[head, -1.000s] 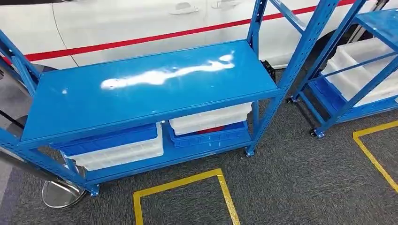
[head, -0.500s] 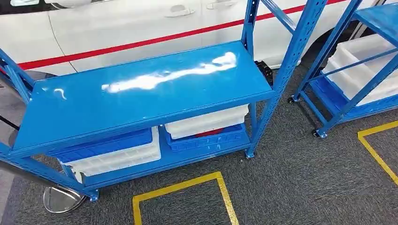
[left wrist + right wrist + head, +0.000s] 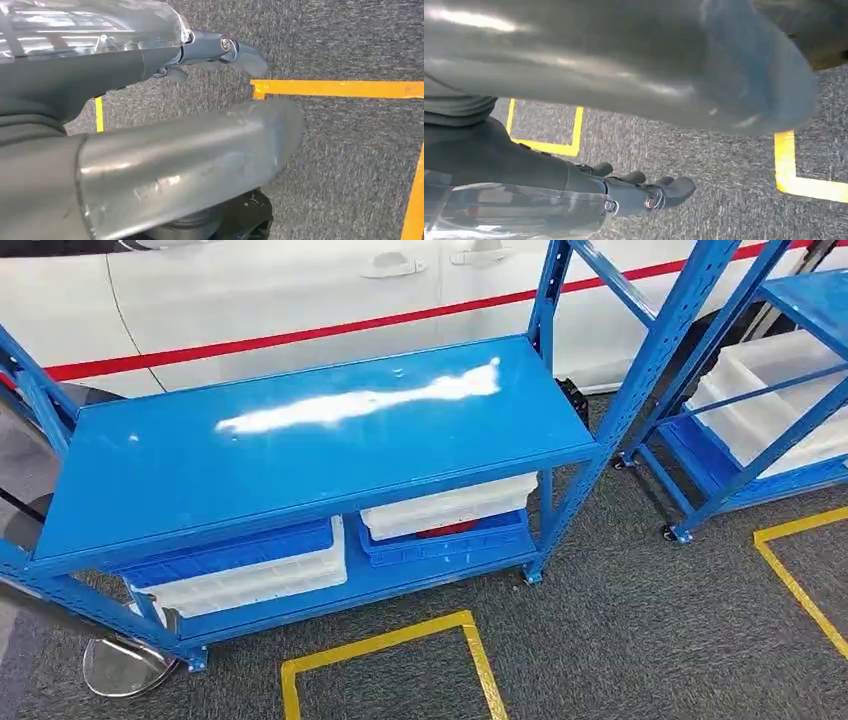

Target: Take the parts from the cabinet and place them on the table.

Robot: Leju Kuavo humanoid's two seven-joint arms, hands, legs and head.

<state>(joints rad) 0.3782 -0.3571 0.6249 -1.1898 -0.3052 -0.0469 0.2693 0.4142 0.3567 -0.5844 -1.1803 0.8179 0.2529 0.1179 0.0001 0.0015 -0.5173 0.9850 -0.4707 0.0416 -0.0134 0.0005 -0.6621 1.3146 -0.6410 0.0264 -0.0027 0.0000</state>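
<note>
Grey and empty, my left hand hangs over the dark carpet, its thick thumb stretched out and the darker fingers apart, grasping nothing. My right hand hangs the same way on my other side, fingers loosely spread and holding nothing. Below both hands run yellow tape lines on the carpet; the left wrist view shows a corner of one just past my fingertips.

Ahead of me, in the head view, stands the blue metal cabinet. Its upper shelf is bare and glossy, with a bright glare across it. On the lower shelf sit the bins: at the left a white bin with a blue bin resting on top of it, and at the right a blue bin with a white bin stacked on it. Something red peeks out between those two; I cannot tell what it is, and I cannot make out any parts inside the bins.

A second blue rack stands to the right, holding large white trays. Behind the cabinet is a white car with a red stripe along its side. A shiny round metal base stands on the floor at the cabinet's near left foot.
</note>
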